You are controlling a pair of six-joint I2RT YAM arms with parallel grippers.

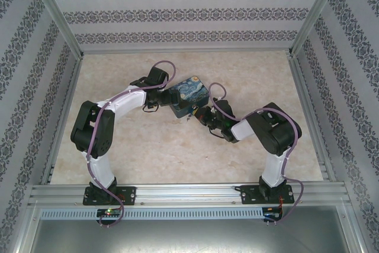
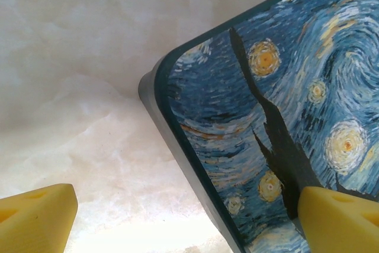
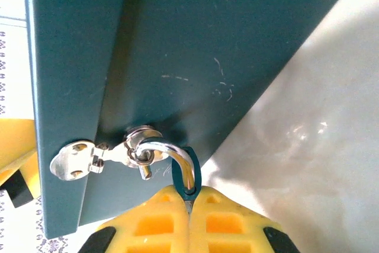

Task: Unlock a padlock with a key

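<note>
A: Since the table (image 1: 177,152) leaves the painted box (image 1: 190,92) free to slide, is that why the left gripper (image 2: 186,223) is at its corner?
B: Probably. Its fingers are spread wide, one over the lid, one over bare table.
A: And the right gripper (image 3: 189,211)?
B: Pressed together, pinching the key in the padlock (image 3: 183,164), which hangs from the hasp (image 3: 89,159) on the box's side, likely to unlock it.

A corner of the swirl-painted box (image 2: 284,117) is seen resting on the pale marbled table (image 2: 89,87). The left gripper (image 2: 189,226) is spread wide, with one yellow fingertip (image 2: 35,214) over the table and the other overlapping the box's lid.
</note>
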